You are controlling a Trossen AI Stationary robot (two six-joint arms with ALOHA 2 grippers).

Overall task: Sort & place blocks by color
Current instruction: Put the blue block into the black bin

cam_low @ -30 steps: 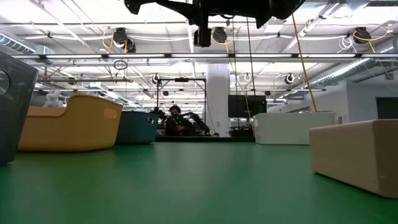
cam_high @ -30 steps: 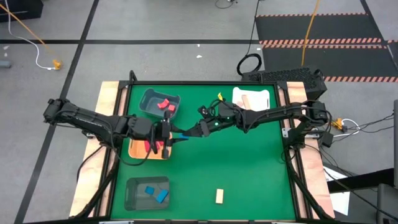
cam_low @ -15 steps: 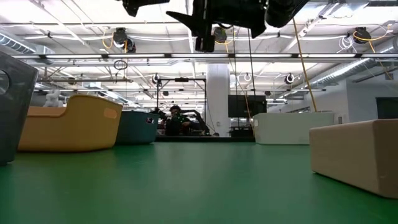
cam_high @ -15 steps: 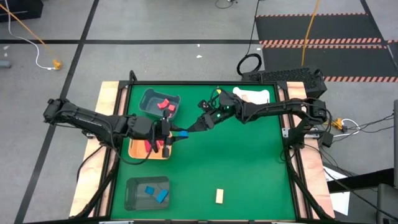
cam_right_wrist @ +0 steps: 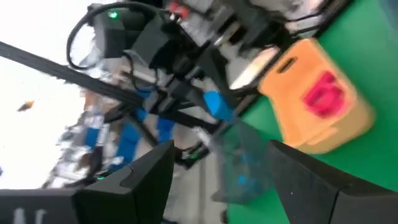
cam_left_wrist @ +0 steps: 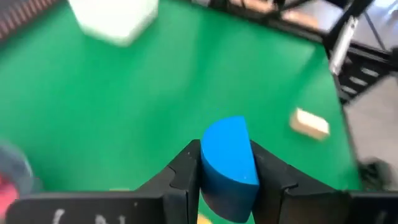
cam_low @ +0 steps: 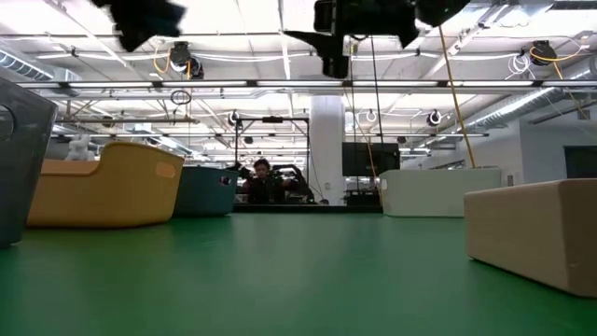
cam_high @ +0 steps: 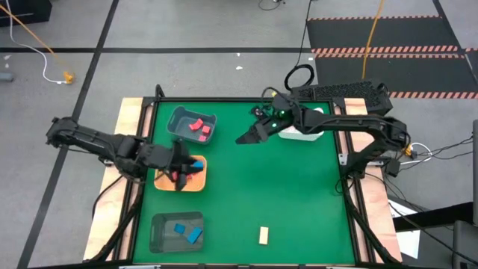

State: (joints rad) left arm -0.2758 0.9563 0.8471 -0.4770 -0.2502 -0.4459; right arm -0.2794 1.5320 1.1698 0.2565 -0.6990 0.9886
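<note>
Green table [cam_high: 284, 194] spreads below: left tool [cam_left_wrist: 225, 177], clamped on a blue block [cam_left_wrist: 227, 165], hangs over the orange tray [cam_high: 166, 181], probably bound for the blue bin, while right tool [cam_high: 243, 139], fingers apart, hovers well beyond.

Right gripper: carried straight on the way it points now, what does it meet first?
Judging from above, the right gripper points toward the orange tray, where the left gripper holds a blue block; height is unclear.

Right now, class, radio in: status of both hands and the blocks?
Left hand shut on rounded blue block, above orange tray. Right hand open, empty, mid-table. Tan block unsorted. Nothing blocking.
</note>
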